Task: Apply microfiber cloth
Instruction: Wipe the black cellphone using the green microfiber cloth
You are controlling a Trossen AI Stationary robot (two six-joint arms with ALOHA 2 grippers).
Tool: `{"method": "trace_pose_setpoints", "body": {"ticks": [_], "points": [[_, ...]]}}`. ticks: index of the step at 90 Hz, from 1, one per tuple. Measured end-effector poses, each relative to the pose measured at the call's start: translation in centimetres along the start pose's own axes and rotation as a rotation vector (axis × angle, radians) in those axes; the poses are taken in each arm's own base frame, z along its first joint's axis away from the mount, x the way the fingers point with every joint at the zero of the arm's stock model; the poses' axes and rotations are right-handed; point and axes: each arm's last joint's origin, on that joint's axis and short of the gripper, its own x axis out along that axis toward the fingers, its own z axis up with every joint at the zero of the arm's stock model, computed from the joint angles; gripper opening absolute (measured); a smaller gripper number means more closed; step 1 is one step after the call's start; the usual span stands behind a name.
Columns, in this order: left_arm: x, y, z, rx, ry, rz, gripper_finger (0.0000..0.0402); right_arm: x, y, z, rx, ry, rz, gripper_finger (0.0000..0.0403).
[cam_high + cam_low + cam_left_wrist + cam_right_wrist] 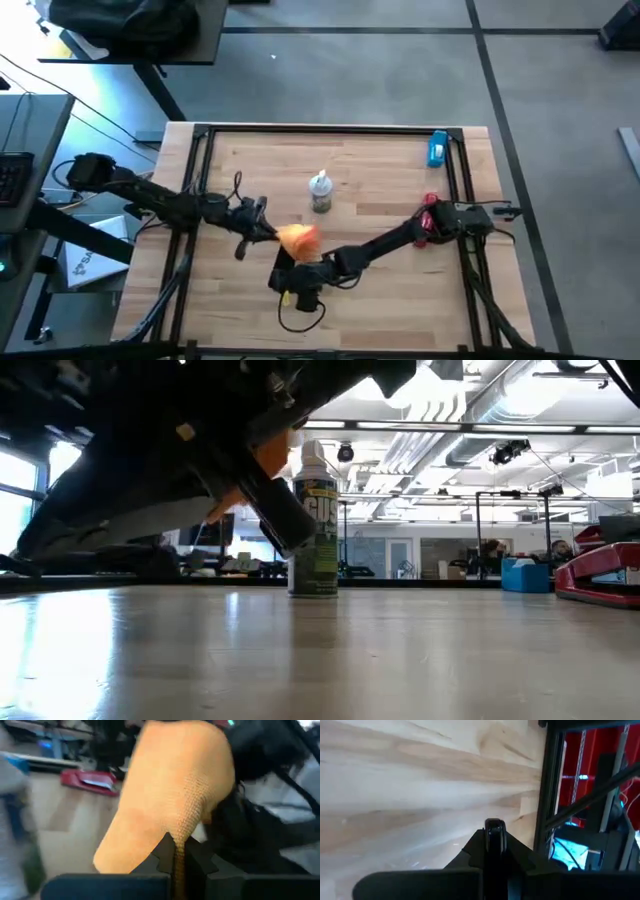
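- Left gripper [175, 857] clamped on the microfiber cloth [170, 805], held near the table's [380, 160] middle.
- Right gripper [494, 837] closed on nothing.

On the spray can [314, 525] near your desk's middle, you can make out large letters, seemingly "GUS"; the rest is unreadable.

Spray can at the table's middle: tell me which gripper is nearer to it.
Left. The left gripper, shut on the microfiber cloth, sits just in front of the spray can. The right gripper, shut on nothing, is farther toward the front edge.
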Motion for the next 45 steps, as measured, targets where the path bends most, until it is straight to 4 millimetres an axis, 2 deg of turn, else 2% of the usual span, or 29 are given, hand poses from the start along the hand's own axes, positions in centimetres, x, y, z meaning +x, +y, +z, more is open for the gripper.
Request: {"method": "trace_pose_setpoints", "body": {"ticks": [21,33,45], "points": [[1.9,-1.2,-2.5,0.010,0.102,-0.055,0.0000,-0.2,-0.6,0.1,0.048,0.011,-0.054,0.0007],[3.1,-1.7,-3.7,-0.044,0.176,-0.061,0.0000,-0.1,-0.3,0.2,0.047,-0.002,-0.031,0.0007],[3.4,-2.3,-5.2,-0.107,0.259,-0.073,0.0000,0.0,0.2,0.2,0.049,-0.003,0.003,0.0007]]}}
